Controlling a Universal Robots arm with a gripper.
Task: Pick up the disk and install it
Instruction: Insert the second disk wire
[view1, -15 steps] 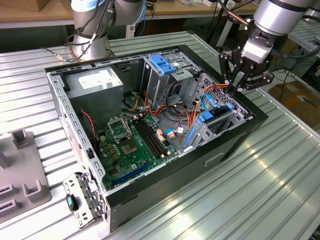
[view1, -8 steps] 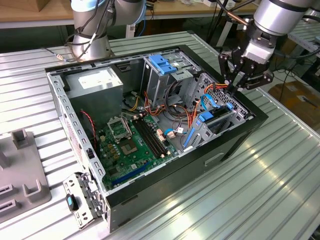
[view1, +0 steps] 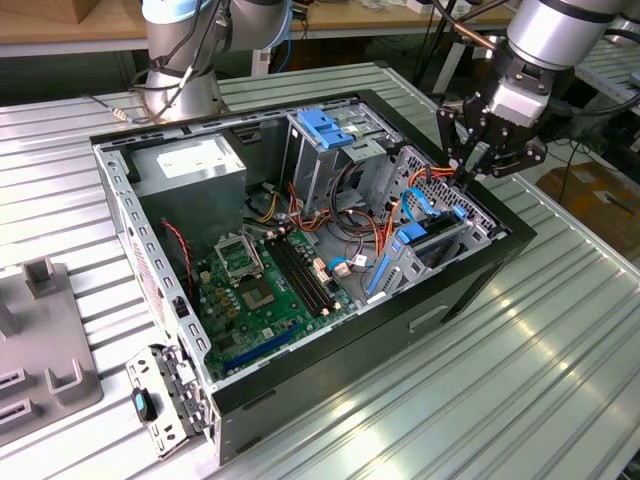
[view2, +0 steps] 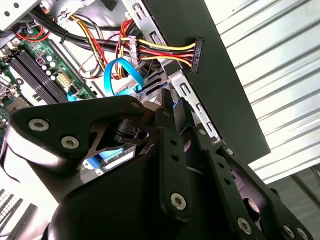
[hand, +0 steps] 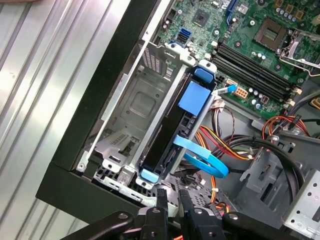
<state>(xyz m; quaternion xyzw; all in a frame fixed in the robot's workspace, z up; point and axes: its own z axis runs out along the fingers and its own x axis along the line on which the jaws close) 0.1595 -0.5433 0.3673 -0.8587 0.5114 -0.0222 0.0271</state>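
Note:
The disk (hand: 192, 98), dark-sided with a blue patch and blue carrier ends, stands on edge in the grey drive bay (hand: 135, 105) at the front of the open computer case (view1: 500, 250). In the exterior view the disk (view1: 420, 240) lies low in the case's right end. My gripper (view1: 468, 170) hangs just above that end of the case, apart from the disk, its fingers drawn together on nothing. In the first wrist view the gripper (hand: 174, 201) hovers past one blue end of the disk. In the second wrist view the gripper (view2: 172, 106) is over the bay's metal edge.
A blue flat cable (hand: 205, 161) loops beside the disk, and a black power connector (view2: 197, 54) on coloured wires hangs near the case wall. The motherboard (view1: 260, 280), a tall cage with a blue bracket (view1: 325, 125) and a power supply (view1: 195, 165) occupy the case. A grey fixture (view1: 40, 340) sits on the exterior view's left.

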